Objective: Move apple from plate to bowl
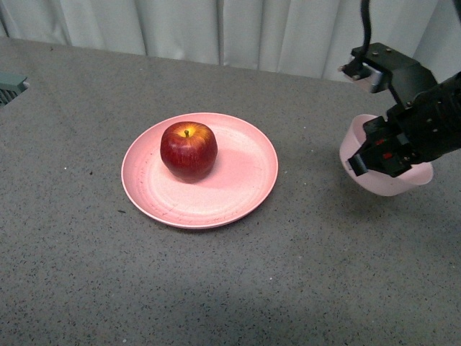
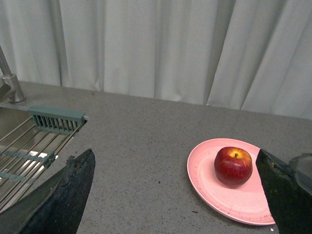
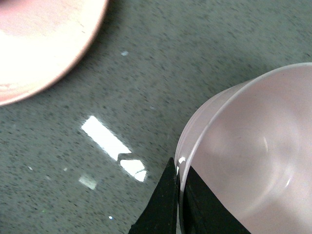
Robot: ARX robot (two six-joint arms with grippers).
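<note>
The dark-red apple [image 1: 189, 149] sits on the left part of the salmon-pink plate [image 1: 245, 180] in the middle of the counter. It also shows in the left wrist view [image 2: 233, 166] on the plate [image 2: 204, 175]. My right gripper [image 1: 364, 155] is shut on the near rim of the pale pink bowl [image 1: 392, 180], to the right of the plate; the bowl looks tilted and lifted a little. In the right wrist view the gripper [image 3: 179, 183] pinches the bowl's wall [image 3: 253, 161]. My left gripper [image 2: 178, 195] is open and empty, back from the plate.
The grey speckled counter [image 1: 108, 274] runs to a white curtain [image 1: 216, 29] at the back. A sink with a wire rack [image 2: 24, 156] lies at the far left. The plate's edge [image 3: 44, 44] shows in the right wrist view.
</note>
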